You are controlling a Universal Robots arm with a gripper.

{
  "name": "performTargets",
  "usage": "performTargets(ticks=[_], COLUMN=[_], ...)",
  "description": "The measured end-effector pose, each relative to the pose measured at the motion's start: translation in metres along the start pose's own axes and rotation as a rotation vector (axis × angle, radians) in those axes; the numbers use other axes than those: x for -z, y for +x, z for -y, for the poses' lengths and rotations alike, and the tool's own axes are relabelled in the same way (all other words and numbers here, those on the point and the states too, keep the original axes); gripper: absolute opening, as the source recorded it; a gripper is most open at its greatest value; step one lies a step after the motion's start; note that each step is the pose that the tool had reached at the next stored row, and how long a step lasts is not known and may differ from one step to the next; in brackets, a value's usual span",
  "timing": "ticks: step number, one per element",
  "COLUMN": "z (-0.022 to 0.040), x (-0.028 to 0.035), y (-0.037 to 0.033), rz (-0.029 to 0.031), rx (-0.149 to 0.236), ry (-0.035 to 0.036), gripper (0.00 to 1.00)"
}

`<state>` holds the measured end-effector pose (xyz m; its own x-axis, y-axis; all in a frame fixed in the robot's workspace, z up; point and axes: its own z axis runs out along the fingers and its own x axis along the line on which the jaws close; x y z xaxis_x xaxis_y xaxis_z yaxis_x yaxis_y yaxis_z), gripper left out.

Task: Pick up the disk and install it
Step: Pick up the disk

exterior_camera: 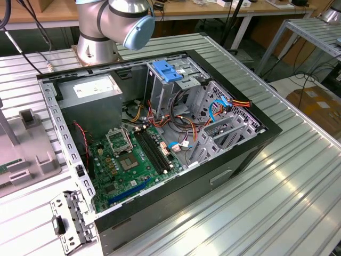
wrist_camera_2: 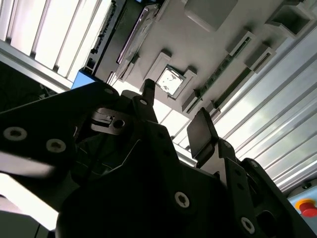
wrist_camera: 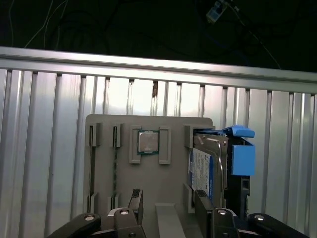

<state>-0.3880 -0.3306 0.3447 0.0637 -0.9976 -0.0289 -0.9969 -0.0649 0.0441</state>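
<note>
First wrist view: the disk is seen on edge in the holder, beside a chip. It is judged heavy, stiff and shock-sensitive, best pinched across its flat faces. The gripper is half open, empty, near it. In the exterior view the holder is found at nine o'clock of the case.

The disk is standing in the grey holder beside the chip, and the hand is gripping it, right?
No. The first wrist view shows the hand open and empty; the disk does stand in the grey holder beside the chip.
</note>
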Motion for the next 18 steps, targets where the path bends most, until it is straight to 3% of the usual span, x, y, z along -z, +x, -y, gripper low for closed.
performTargets(ticks=[15,18], z=[0.0011,0.0013], x=[-0.0069,-0.0086], y=[-0.0126,-0.0177], rz=[0.0000,0.0001], rx=[0.000,0.000], ry=[0.0001,0.0001], gripper=[0.54,0.54])
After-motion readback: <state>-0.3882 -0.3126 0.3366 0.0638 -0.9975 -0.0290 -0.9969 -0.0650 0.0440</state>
